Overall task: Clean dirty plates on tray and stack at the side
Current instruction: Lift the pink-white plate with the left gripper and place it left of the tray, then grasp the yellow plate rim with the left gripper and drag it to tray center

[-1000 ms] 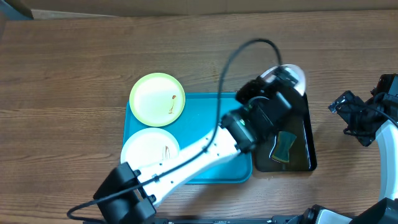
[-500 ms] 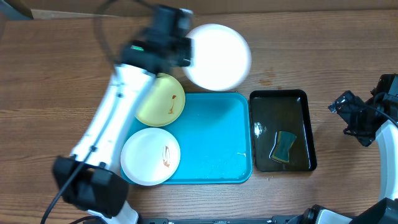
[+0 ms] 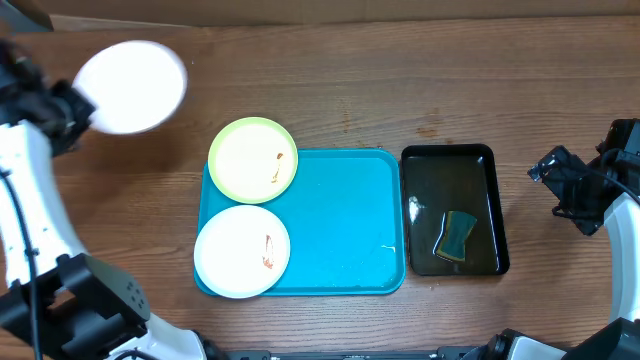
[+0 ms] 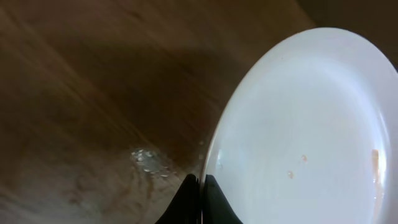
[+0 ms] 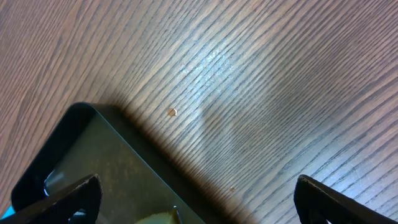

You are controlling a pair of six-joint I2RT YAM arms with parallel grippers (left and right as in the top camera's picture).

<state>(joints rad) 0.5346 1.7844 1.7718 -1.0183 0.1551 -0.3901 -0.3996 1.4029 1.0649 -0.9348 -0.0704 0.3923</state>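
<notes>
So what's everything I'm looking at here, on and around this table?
table: one, brown wood, under everything
tray: one, turquoise, centre
green plate: one, lime, the tray's back-left corner, overhanging the rim, brown smear
white plate: one, the tray's front-left corner, brown smear
held plate: one, white, lifted over the table's far-left
black tray: one, glossy, right of the turquoise one
sponge: one, green and yellow, inside the black tray
left arm: white, left edge
right arm: white and black, right edge
left fingers: black, clamped on the held plate's rim
right fingers: black, spread apart, empty
</notes>
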